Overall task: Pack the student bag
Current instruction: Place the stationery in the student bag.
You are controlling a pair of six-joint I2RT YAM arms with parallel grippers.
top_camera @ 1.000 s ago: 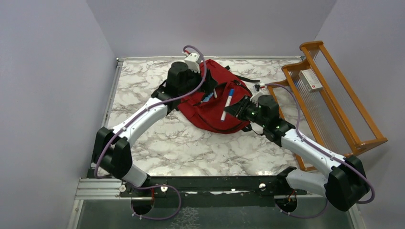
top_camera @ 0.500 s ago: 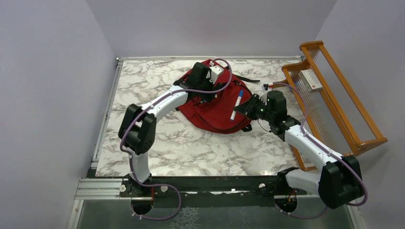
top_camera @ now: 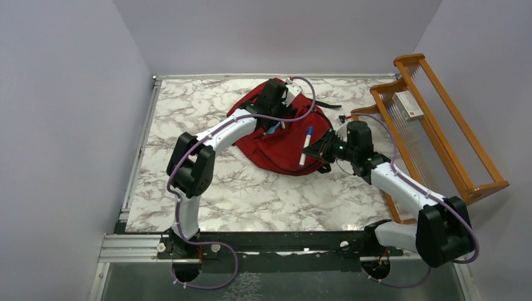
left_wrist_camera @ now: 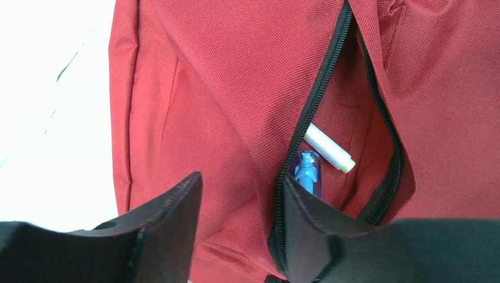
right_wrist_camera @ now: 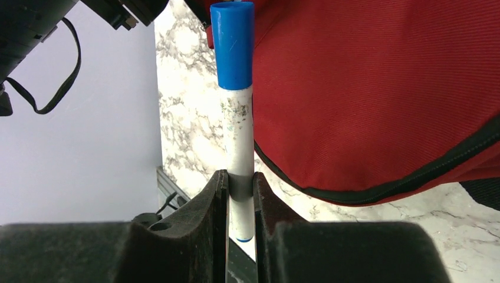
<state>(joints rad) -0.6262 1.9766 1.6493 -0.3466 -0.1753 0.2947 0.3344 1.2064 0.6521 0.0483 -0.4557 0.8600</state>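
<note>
Now left gripper (left_wrist_camera: pixel 240 183) has reached further over red fabric backpack (top_camera: pixel 276 149), jaws spread — right gripper (right_wrist_camera: pixel 240 180) pinches white blue-capped marker (right_wrist_camera: pixel 240 135).

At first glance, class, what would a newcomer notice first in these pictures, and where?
The red backpack lies at the far middle of the marble table. The right fingers clamp a blue-capped white marker at its right side, while the left fingers stand apart at its open pocket, where a blue pen and a white stick show.
</note>
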